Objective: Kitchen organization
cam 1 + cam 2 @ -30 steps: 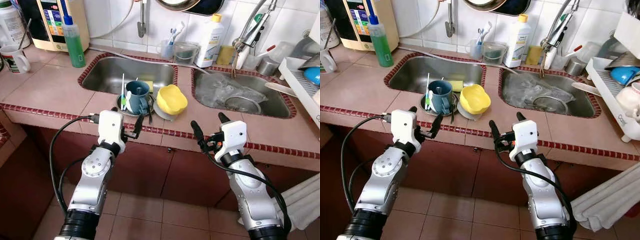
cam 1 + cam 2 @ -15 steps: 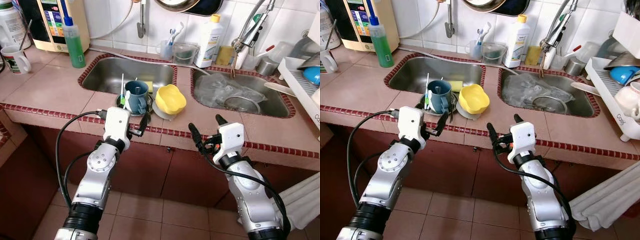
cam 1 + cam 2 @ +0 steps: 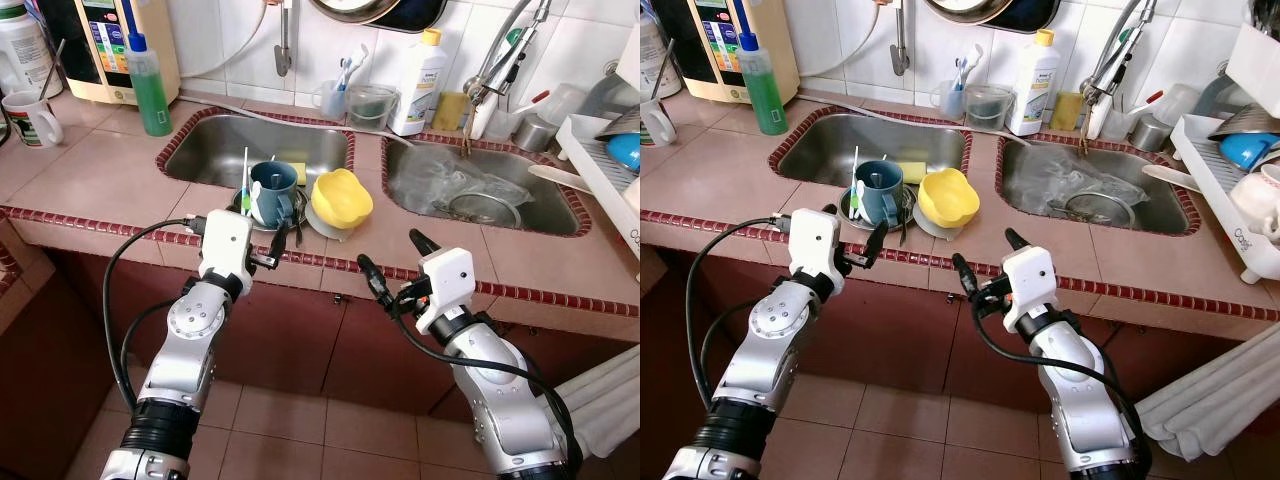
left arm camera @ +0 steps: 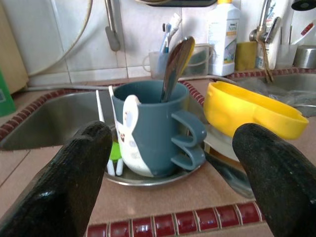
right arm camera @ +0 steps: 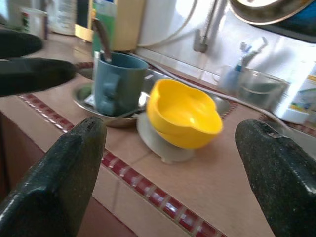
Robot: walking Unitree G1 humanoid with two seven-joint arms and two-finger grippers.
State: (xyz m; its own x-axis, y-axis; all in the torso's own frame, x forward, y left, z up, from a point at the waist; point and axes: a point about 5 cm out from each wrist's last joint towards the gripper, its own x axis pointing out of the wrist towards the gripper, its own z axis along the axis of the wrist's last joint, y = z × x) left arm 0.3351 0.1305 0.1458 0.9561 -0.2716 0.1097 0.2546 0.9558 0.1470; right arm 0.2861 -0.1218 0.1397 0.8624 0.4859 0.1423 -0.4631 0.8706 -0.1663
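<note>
Left eye view: I see the blue mug point(image 3: 274, 192) on a metal plate point(image 3: 262, 222) at the counter's tiled edge point(image 3: 330, 262), the yellow bowl point(image 3: 342, 198) just beside it hiding most of a grey dish, and both my grippers hang off the edge over open floor. Left wrist view: my left gripper point(image 4: 173, 168) is spread wide and empty, framing the mug, its fingertips in view. Right wrist view: my right gripper point(image 5: 173, 168) is likewise wide and empty before the bowl; background is blurred.
</note>
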